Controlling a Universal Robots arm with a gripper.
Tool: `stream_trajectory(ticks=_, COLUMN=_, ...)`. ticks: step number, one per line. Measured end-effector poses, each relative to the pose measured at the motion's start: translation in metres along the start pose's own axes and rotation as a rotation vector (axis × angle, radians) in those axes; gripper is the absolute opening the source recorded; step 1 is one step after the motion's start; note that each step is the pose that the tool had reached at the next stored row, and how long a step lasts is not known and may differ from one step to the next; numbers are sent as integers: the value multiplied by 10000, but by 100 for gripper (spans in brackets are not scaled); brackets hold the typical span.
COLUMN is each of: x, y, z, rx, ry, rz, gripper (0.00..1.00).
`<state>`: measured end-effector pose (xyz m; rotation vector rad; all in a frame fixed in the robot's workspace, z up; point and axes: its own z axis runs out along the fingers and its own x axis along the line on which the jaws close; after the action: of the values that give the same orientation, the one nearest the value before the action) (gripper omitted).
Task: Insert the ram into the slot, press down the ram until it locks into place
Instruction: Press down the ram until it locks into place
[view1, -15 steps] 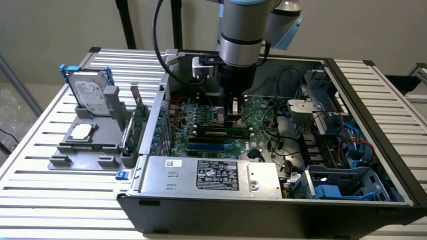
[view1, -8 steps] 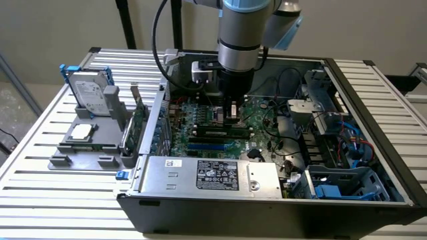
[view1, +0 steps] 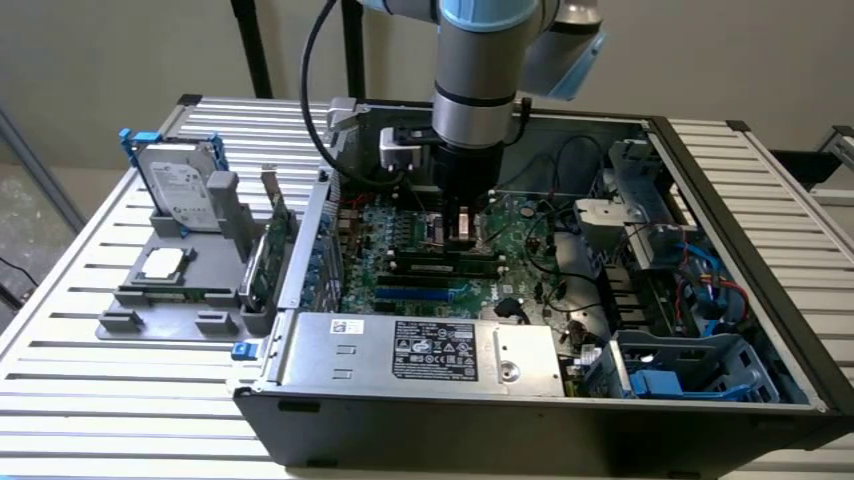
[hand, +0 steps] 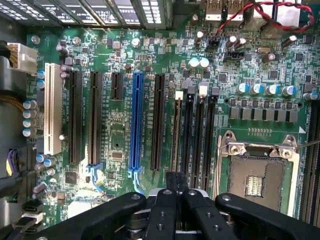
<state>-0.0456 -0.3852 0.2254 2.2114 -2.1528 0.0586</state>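
1. Jaws of the gripper (hand: 176, 200) stand pressed together with no gap between them, their tips over the near end of the black memory sockets on the motherboard (hand: 120, 125); nothing can be seen held between them.
2. In the exterior view the gripper (view1: 461, 225) hangs straight down from the arm (view1: 487, 60) into the open computer case (view1: 747, 260), over the middle of the board.
3. The ram (view1: 447, 262) lies seated lengthwise in one of the parallel sockets, directly under the gripper; in the wrist view it appears edge-on as a thin stick (hand: 178, 132) in the socket nearest the blue card socket (hand: 136, 120).
4. The slot (hand: 189, 135) beside it and its neighbours are dark and narrow, with small clips at their far ends; whether the clips are closed on the ram cannot be told.
5. The processor socket (hand: 260, 170), metal-framed, lies next to the memory sockets.
6. The power supply (view1: 427, 350) fills the case's near edge.
7. A grey fixture (view1: 180, 270) carrying a hard drive (view1: 180, 185) stands on the slatted worktop (view1: 80, 400), near the exterior view's left edge.
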Motion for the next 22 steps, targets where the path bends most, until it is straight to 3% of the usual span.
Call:
stream_trajectory(ticks=2, x=0, y=2, z=-54, rx=-2, ry=-23, rz=5, gripper=11)
stream_trajectory(ticks=7, x=17, y=-11, z=-252, rx=-20, ry=-6, rz=1, gripper=11)
stream_trajectory(ticks=13, x=19, y=-37, z=-261, rx=-20, ry=-37, rz=1, gripper=11)
stream_trajectory(ticks=22, x=19, y=-38, z=-261, rx=-20, ry=-38, rz=0, gripper=11)
